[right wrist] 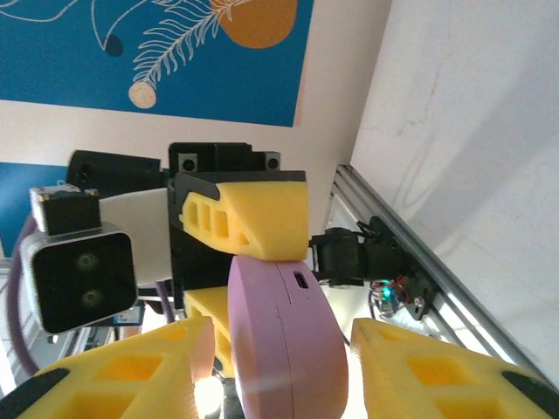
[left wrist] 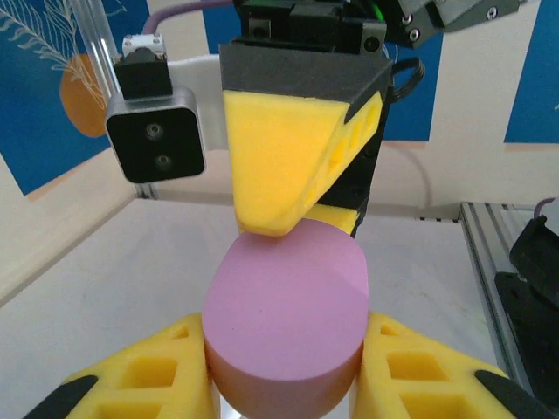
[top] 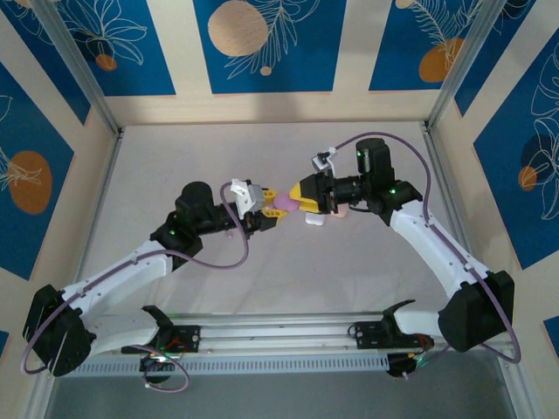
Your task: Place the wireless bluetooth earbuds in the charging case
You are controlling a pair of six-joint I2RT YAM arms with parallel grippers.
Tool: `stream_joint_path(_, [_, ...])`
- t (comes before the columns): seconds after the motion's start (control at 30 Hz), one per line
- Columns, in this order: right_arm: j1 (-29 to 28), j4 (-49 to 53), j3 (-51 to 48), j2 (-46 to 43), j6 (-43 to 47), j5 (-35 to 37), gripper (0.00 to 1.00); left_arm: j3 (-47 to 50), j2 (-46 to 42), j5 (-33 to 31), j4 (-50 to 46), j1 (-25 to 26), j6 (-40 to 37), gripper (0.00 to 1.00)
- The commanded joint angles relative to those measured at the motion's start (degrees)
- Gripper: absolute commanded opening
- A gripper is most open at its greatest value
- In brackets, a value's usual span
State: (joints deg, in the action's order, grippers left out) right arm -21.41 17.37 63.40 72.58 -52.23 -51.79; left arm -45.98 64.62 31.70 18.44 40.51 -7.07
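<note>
White arms (top: 122,266), black joints (top: 194,202), lilac cables (top: 229,255), yellow claw fingers (left wrist: 131,382)

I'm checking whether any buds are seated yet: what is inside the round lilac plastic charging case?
Nothing inside shows: the round lilac plastic charging case is closed, with its lid seam and a small port visible. Its interior is covered.

Bright, even light is falling from overhead, washing out the pale bench (top: 262,279) and leaving only soft, faint shadows beneath the arms (top: 131,262). A small glare spot is flaring low in the right wrist view beside the lilac case (right wrist: 284,349). The nearest yellow fingers (left wrist: 389,345) are blurring slightly.
</note>
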Motion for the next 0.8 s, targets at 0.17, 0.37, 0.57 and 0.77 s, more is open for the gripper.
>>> stream_joint_path(0.17, [-1.42, 10.82, 2.92, -0.25, 8.80, -0.18, 0.47, -3.10, -1.10, 2.57, -6.63, -0.01, -2.42, 0.18])
stream_joint_path(0.37, [-3.33, 10.94, 3.33, 1.70, 9.11, -1.38, 0.46, -3.48, -0.99, 2.85, -7.03, -0.04, -2.51, 0.19])
stream_joint_path(0.57, [-3.13, 7.91, 1.92, 1.79, 6.76, -2.55, 0.27, -3.29, -1.43, 2.28, -6.94, -0.02, -2.88, 0.21])
stream_joint_path(0.77, [-1.39, -6.66, -3.80, -0.43, -4.52, -4.30, 0.17, 0.23, -2.04, -0.53, -0.10, 0.01, -1.61, 0.47])
